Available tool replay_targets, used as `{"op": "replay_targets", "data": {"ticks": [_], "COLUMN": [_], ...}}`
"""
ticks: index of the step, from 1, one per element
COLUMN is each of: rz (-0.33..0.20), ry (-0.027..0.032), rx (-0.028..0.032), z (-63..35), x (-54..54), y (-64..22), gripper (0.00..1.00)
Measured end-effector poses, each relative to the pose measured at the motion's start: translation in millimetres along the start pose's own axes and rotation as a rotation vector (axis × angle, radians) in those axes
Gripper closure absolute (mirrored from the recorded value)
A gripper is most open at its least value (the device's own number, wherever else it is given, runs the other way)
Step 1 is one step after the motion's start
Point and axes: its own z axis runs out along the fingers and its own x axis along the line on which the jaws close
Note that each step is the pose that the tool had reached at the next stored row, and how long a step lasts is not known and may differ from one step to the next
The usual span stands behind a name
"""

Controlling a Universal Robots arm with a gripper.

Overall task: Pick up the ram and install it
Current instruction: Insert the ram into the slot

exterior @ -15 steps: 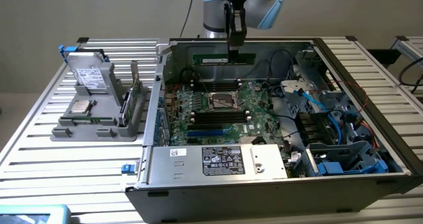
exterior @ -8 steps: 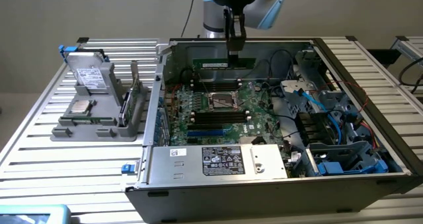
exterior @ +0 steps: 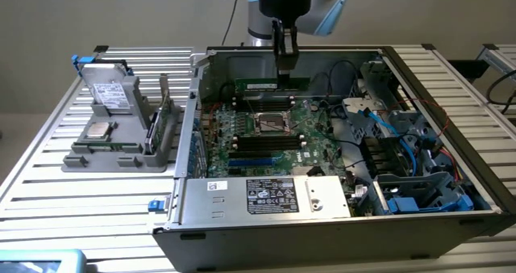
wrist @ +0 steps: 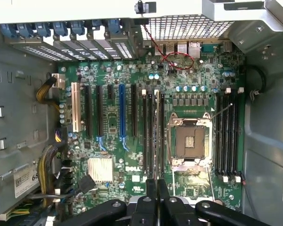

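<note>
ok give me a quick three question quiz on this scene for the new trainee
1. True or false: the pincer is shut on the ram.
2. Where is the ram? A) flat on the table B) held inside the open case, over the motherboard C) lying on the floor
3. Fill in: the grey holder with spare parts stands outside the case, on the exterior view's ____.
Key: 1 true; 2 B; 3 left
</note>
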Motion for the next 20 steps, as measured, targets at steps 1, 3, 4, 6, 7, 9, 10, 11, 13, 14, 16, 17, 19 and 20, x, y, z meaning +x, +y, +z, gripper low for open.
{"op": "replay_targets", "data": {"ticks": [1,3,4,6,7,9,10,11,13,14,16,17,19,20], "rz": [0.000,0.000,-0.001,-0.001,-0.001,-0.001,-0.001,-0.001,-0.001,-0.001,-0.001,-0.001,-0.001,-0.001], "ry": [0.0004,0.0024,0.0050,0.0103,0.0129,0.0149,0.0151,0.0151,0.0150,0.0151,0.0150,0.0151,0.0151,0.0151], "rx": [-0.0006,-0.0026,-0.0035,-0.0043,-0.0045,-0.0047,-0.0047,-0.0047,-0.0046,-0.0047,-0.0047,-0.0046,-0.0046,-0.0047], "z": [1.6,4.2,5.1,7.2,8.3,11.6,13.4,15.2,18.8,21.4,26.1,27.9,31.4,33.2], "x": [-0.1,-0.3,-0.4,-0.5,-0.6,-0.8,-0.9,-1.0,-1.3,-1.5,-1.8,-1.9,-2.1,-2.2], "y": [0.1,0.3,0.3,0.4,0.5,0.8,0.9,1.1,1.3,1.5,1.8,2.0,2.2,2.4], "gripper": [0.87,0.87,0.87,0.87,0.87,0.87,0.87,0.87,0.87,0.87,0.87,0.87,0.87,0.87]}}
